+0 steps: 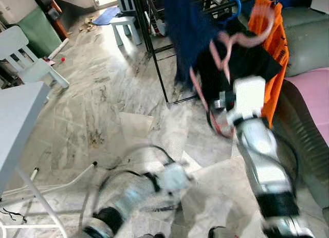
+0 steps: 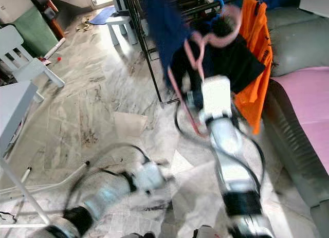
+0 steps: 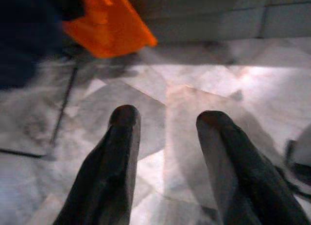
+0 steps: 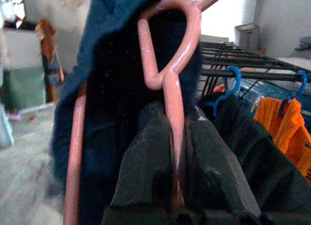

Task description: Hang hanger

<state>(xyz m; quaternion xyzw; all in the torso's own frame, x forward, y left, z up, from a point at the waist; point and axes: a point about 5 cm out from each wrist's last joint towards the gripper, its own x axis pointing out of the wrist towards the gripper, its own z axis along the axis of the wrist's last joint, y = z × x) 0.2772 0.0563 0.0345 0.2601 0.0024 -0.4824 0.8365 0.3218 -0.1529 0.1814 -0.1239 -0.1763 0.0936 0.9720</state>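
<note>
the right tool (image 4: 177, 152) is pinched on the stem of a pink hanger (image 4: 170, 64), its two black fingers (image 4: 146, 157) pressed against the wire just below the twisted neck. in the head views the right arm is raised toward the rack (image 2: 205, 4), and the hanger's hook sits up near the dark rails, blurred, so whether it touches a rail cannot be told. a navy garment (image 1: 187, 27) is draped on the hanger, and just beyond it hang a black garment (image 1: 241, 63) and an orange garment (image 1: 270, 48), both on blue hangers (image 4: 233, 84) already over the rails. the left tool (image 3: 167, 157) is low over the marble floor (image 1: 103, 94), fingers spread and holding nothing. a white chair (image 1: 23, 55) and the edge of a desk (image 1: 15, 120) stand well apart on the left. judged from this, the pick-up is done and the carry to the rack looks nearly complete; seating the hook over a rail and letting go remain.
</note>
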